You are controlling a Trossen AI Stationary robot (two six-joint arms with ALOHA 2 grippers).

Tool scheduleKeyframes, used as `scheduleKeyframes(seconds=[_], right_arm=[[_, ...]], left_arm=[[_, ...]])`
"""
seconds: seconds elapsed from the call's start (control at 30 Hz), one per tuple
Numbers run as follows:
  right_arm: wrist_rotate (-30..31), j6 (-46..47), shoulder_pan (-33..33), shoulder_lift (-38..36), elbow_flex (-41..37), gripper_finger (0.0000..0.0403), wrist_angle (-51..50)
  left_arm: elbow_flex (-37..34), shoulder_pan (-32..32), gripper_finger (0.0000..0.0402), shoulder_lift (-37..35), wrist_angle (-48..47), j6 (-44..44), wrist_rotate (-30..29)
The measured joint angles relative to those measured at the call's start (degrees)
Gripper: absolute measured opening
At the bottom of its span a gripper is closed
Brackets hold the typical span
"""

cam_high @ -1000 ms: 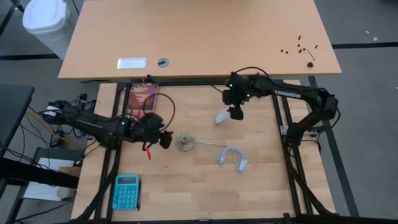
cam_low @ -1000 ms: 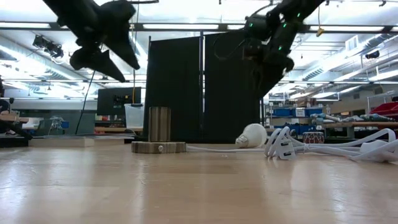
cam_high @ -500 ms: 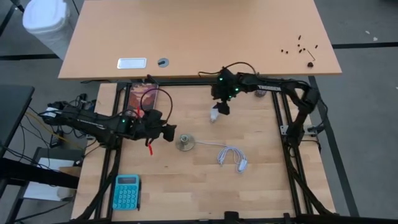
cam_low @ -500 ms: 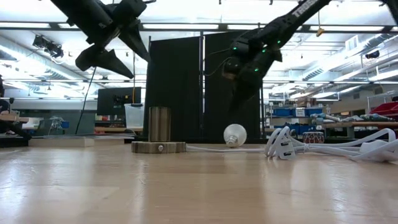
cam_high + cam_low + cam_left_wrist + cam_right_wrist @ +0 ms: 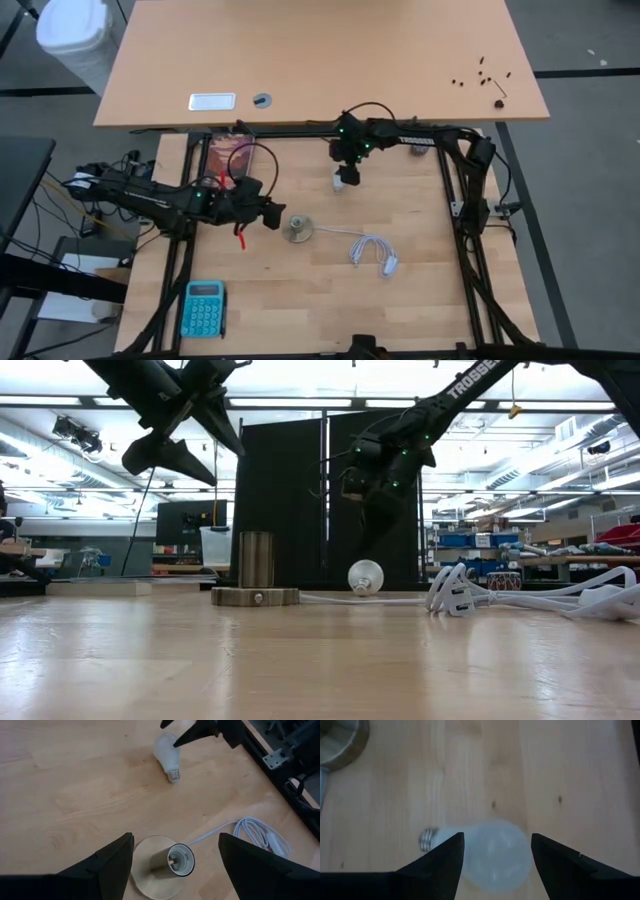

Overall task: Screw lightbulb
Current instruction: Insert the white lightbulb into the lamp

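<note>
Lightbulb (image 5: 495, 852) partly behind right claw (image 5: 495, 865)

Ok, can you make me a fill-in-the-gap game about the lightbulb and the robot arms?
1. The lightbulb is lying on its ____ on the wooden table.
2. The right pincer has one finger on each side of the bulb's white ____.
3. The left pincer hangs over the round ____, which has a white cable.
4. The blue thing near the table's front corner is a ____.

Missing words: side; dome; socket; calculator
</note>
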Motion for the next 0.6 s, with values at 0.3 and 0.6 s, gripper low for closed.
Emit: scheduleKeyframes(seconds=[0.3,0.6], right_arm=[[-0.93,0.38,-1.72,-0.58,-0.13,0.0232,-11.31],[-1.97,-3.46,-0.94,-2.33,0.29,0.0218,-24.61]], left_arm=[[0.0,0.0,0.0294,0.0,-0.37,0.79,0.98],[0.0,-0.02,0.0294,0.02,-0.41,1.77,1.56]])
